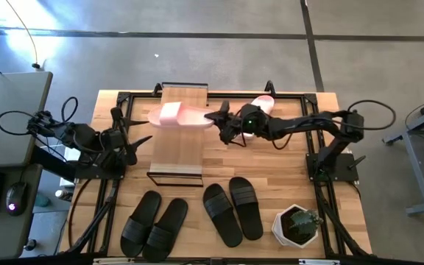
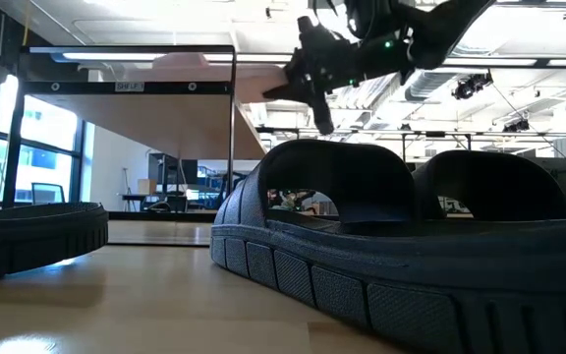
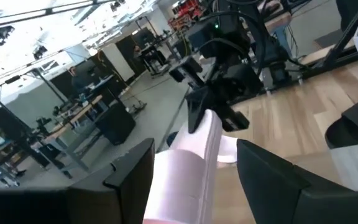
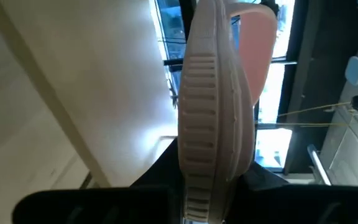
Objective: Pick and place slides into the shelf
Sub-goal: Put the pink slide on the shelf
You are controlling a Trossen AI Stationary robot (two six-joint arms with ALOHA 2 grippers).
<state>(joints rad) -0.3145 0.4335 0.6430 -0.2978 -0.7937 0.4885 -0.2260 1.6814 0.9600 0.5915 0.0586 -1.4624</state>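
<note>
A pale pink slide [image 1: 177,115] is held level by the right gripper [image 1: 218,118], its jaws closed on the sandal's heel end; in the right wrist view the ribbed sole edge [image 4: 213,124] is seen clamped between the fingers. The sandal is carried above the far part of the shelf [image 1: 179,158], whose light plank top lies toward 12 o'clock of the table's centre. The second pink slide [image 1: 262,104] lies on the table at about 1 o'clock, partly hidden by the right arm. Two black pairs are lined along the near edge: one pair [image 1: 154,223] at 7 o'clock, the other pair [image 1: 232,209] at 5 o'clock. A potted plant [image 1: 298,224] in a white pot stands just beside the latter, toward 4 o'clock. The left gripper [image 1: 134,142] waits at 9 o'clock, near the shelf's side, jaws spread apart and holding nothing.
</note>
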